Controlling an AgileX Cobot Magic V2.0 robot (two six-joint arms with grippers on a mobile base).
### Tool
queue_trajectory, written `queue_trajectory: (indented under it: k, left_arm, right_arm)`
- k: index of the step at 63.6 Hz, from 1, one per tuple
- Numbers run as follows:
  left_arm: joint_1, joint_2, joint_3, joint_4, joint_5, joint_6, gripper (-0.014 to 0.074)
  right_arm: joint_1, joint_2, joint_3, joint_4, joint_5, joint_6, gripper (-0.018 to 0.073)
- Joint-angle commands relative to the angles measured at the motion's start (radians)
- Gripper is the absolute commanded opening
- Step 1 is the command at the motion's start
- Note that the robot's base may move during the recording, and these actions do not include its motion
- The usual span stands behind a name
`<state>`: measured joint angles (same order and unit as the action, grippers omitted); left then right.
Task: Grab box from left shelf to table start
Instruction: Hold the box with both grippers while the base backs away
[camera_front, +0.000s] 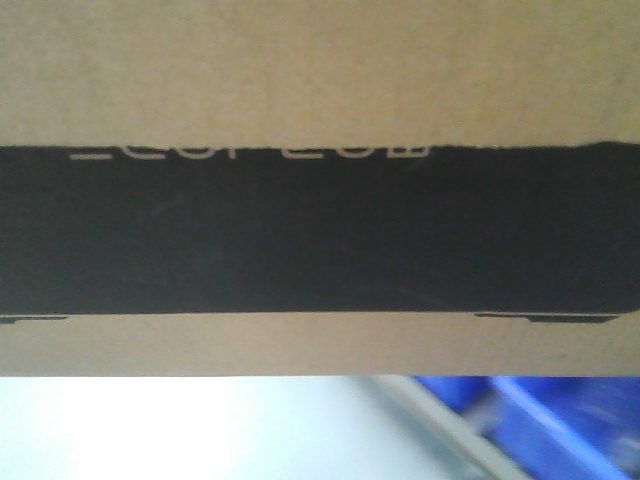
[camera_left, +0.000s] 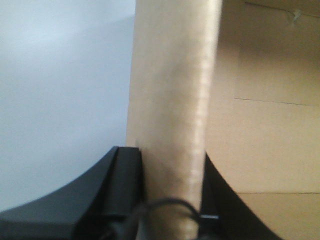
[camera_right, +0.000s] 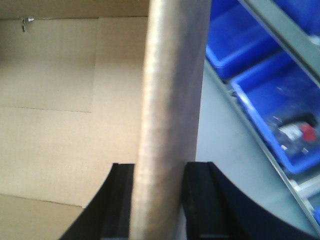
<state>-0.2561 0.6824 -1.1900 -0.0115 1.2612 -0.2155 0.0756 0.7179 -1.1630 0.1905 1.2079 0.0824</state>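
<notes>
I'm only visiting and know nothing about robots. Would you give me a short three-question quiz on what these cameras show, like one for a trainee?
1. True or false: the left gripper hangs open, well away from the box.
2. What does the right gripper clamp? A) a blue bin B) a cardboard side of the box C) nothing
3. Fill in: in the front view, the panel printed on the box is ____.
Key: 1 false; 2 B; 3 black.
</notes>
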Motion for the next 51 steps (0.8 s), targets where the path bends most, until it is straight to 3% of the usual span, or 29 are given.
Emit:
queue_trajectory:
  k: [1,51]
  left_arm:
    - [-0.006,-0.008,-0.038,-0.043,-0.115,-0.024,-0.0015]
    - [-0.006,-0.008,-0.038,-0.049,-0.122,-0.024,-0.0015]
  right_arm:
    - [-0.006,0.001,-0.027,-0.043,-0.092,-0.008,0.0057]
    - [-0.006,0.001,-0.027,-0.043,-0.092,-0.008,0.0057]
